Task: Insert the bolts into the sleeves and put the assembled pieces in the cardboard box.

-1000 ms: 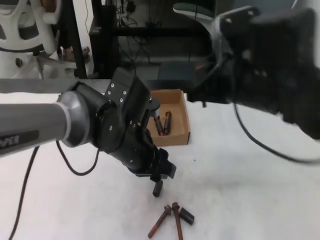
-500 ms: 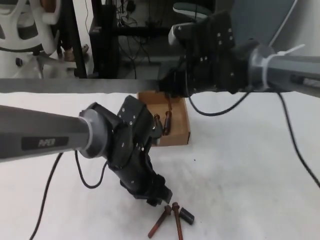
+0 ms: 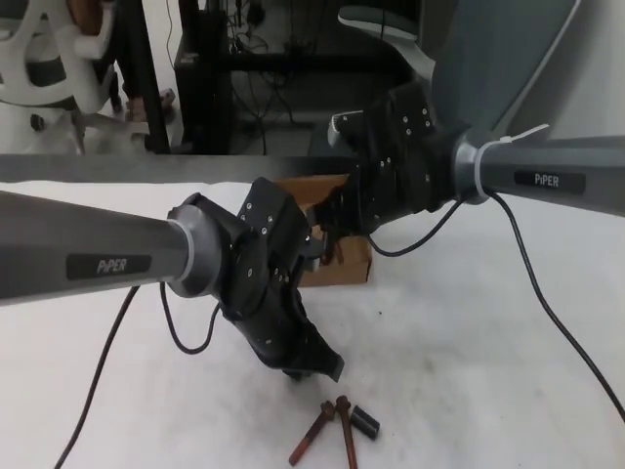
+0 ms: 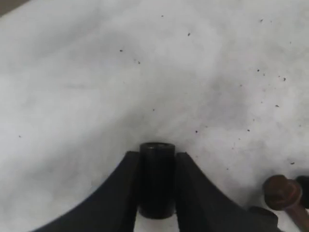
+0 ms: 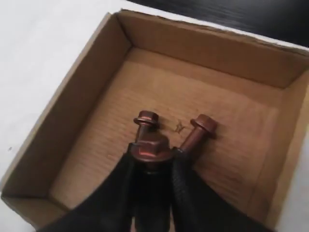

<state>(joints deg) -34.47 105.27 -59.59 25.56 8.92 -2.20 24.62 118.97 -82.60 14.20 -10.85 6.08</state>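
Swung in since the earlier frame, the right gripper (image 5: 152, 164) hangs over the cardboard box (image 5: 203, 43) at the worktop's far edge, clamped on an assembled piece (image 5: 150, 151); two more pieces (image 5: 146, 121) lie inside. The left gripper (image 4: 157, 159), lowered toward the near edge, grips a bare sleeve (image 4: 157, 183). Two loose bolts (image 3: 311, 437) and one loose sleeve (image 3: 364, 421) remain.

Coppery bolts (image 5: 203, 126) in cardboard box (image 5: 207, 48); black sleeve (image 4: 157, 179) gripped

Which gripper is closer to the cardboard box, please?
The right gripper: it hangs directly above the box, holding a bolt; the left gripper is off over the bench, clamping a sleeve.
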